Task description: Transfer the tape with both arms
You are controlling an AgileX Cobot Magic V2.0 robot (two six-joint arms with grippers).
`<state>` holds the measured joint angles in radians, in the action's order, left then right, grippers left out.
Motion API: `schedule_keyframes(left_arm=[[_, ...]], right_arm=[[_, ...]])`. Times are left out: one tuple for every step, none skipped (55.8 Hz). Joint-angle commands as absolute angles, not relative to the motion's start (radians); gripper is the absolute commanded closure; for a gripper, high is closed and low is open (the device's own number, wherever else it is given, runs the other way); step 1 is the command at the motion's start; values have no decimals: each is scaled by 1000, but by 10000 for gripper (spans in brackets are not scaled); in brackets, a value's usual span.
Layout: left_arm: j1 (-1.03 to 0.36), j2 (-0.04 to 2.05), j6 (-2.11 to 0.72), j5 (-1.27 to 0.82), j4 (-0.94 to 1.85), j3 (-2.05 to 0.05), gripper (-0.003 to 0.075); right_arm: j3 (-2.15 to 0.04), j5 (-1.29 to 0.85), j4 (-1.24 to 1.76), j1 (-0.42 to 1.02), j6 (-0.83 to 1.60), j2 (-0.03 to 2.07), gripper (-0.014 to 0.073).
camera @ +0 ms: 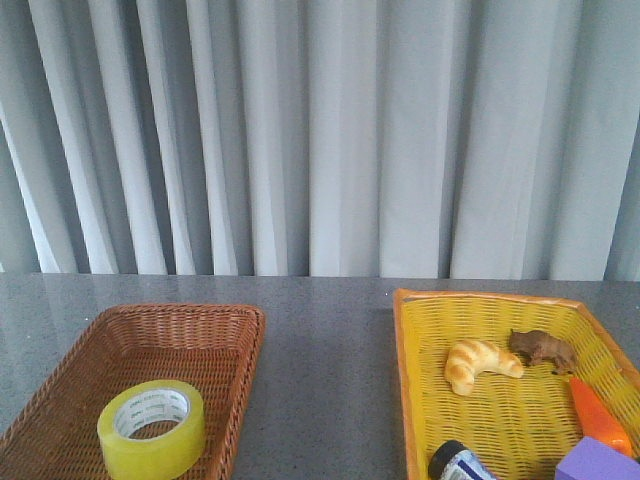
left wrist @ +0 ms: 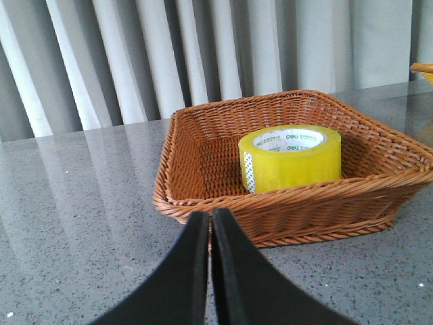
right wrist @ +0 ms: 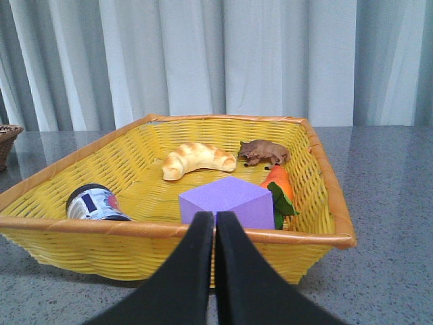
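A wide roll of translucent yellow packing tape (camera: 152, 428) is sitting in a brown wicker basket (camera: 215, 330) at lower left, while the left gripper (left wrist: 210, 223) and right gripper (right wrist: 215, 227) are holding their jaws pressed together

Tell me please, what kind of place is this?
Probably a robot test bench, not a home. A grey stone-look table stands before a plain grey curtain. Two baskets hold practice items: tape in the brown basket, and a toy croissant in the yellow basket.
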<state>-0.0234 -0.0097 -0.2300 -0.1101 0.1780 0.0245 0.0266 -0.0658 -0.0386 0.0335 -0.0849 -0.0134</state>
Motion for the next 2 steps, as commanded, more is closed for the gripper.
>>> schedule_keyframes(left_arm=[[-21,-27,-220,-43,189,12,726],[-21,-27,-220,-43,189,12,726]], right_arm=[[30,0,-41,25,-76,-21,598],[30,0,-41,25,-76,-21,598]])
